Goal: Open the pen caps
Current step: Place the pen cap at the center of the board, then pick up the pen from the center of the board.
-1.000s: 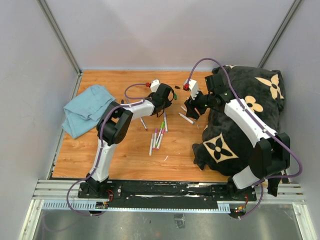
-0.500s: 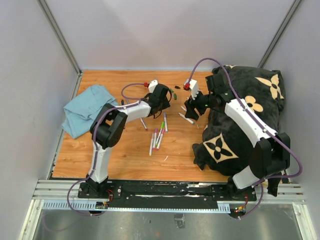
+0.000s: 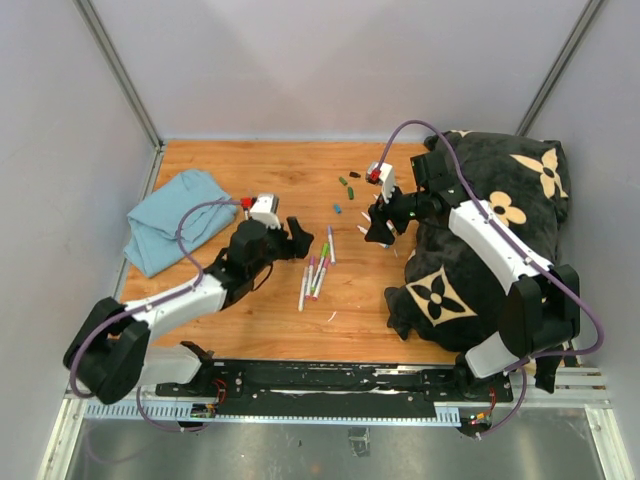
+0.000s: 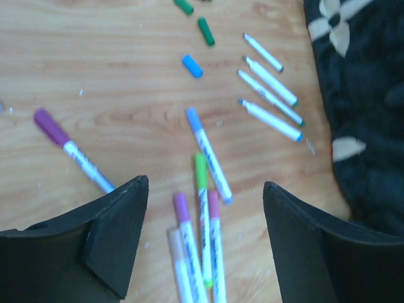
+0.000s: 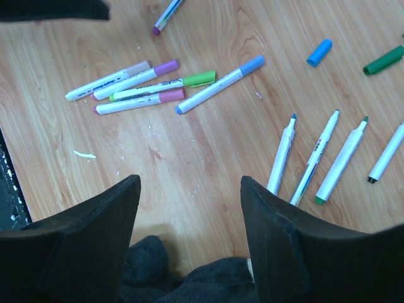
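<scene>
Closest to the arm bases we see a bundle of capped pens [image 3: 314, 276] lying side by side on the wooden table [image 3: 250, 165], their pen caps [image 4: 200, 165] green, purple and pink, all seated on the white barrels. A blue-capped pen [image 4: 208, 153] lies slanted just beside them, and a purple-capped pen [image 4: 68, 147] lies apart on the other side. The left gripper [image 3: 299, 240] hangs well above the table just left of the bundle's far end. Its jaws are wide apart with nothing between them, and in its wrist view we look between the two black fingers [image 4: 113, 243] at a slant down at those pens. Further back and to the right, the right gripper [image 3: 376, 232] hovers at the edge of a black cushion [image 3: 490, 265] with beige flowers, which covers the table's right side. Its jaws too stand apart and hold nothing. Just beside it four uncapped pens [image 5: 315, 157] lie in a loose row, tips bare. Beyond them the loose caps [image 4: 192, 65] rest on the wood, apart from any barrel: a blue cap [image 5: 319, 53] nearest, then two green caps [image 4: 206, 31], and a small dark cap [image 3: 355, 175] furthest back, its colour unclear to us. On the table's left side lies a crumpled blue cloth [image 3: 168, 218].
</scene>
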You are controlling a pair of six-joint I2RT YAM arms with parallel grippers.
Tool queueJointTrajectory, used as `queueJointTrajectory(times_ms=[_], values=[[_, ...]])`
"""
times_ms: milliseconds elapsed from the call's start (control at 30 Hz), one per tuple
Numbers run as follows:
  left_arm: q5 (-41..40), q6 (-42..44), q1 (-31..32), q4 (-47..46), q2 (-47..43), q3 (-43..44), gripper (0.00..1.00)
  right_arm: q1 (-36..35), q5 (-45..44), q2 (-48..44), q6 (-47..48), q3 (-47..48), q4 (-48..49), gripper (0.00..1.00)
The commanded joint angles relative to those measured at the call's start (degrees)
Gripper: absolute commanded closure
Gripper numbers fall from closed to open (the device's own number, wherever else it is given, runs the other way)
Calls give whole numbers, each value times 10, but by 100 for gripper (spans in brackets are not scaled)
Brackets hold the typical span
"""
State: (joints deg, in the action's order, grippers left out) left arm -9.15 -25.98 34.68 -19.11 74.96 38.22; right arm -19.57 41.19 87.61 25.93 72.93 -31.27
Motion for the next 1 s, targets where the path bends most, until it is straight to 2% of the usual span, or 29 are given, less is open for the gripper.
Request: queueJointTrajectory(times_ms=[0,200,333,967], values=[[63,57,-1,-154,-99,-132,20,7,25,-11,-8,-10,11,34],[24,46,0,-262,-169,-252,5,2,24,-5,-18,-15,22,34],[10,47,0,-290,-174,-279,1,-5,20,-1,-31,-18,32,33],[7,59,0,-277,-202,-295,1,-112,-100,88,-85,37,59,27]])
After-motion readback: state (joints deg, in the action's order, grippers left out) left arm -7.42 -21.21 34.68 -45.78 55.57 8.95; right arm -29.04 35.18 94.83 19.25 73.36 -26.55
